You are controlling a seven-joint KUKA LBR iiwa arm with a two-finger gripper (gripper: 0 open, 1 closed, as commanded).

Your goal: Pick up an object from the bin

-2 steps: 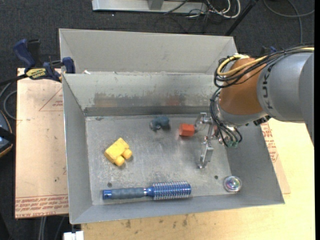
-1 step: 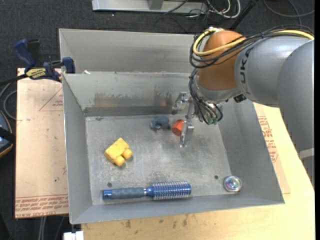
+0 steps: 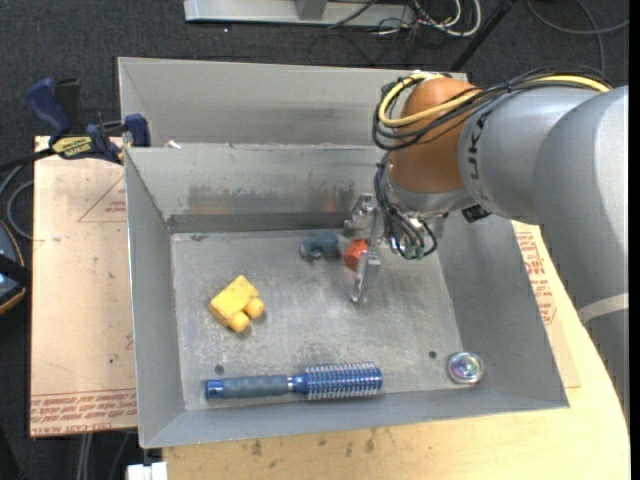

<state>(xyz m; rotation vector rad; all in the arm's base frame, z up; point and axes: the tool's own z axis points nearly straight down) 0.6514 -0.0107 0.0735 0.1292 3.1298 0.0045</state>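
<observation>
In the rear middle of the grey metal bin (image 3: 150, 268), the gripper (image 3: 358, 290) was seen pointed downward with its tip low over the floor. It was carried by the arm (image 3: 560, 158), which was extended in from the right with its orange cover (image 3: 430, 138) above the wrist. Whether the gripper was open or closed could not be told, and nothing could be made out in its grasp. A small orange-red thing (image 3: 354, 255) was found just beside the gripper, on its left, near the back wall. A dark teal thing (image 3: 320, 248) was placed a little further left. A yellow block (image 3: 236, 304) was seen well apart, in the left half. A blue brush (image 3: 295, 383) was laid along the front wall, and a shiny round thing (image 3: 463, 368) was set in the front right corner.
</observation>
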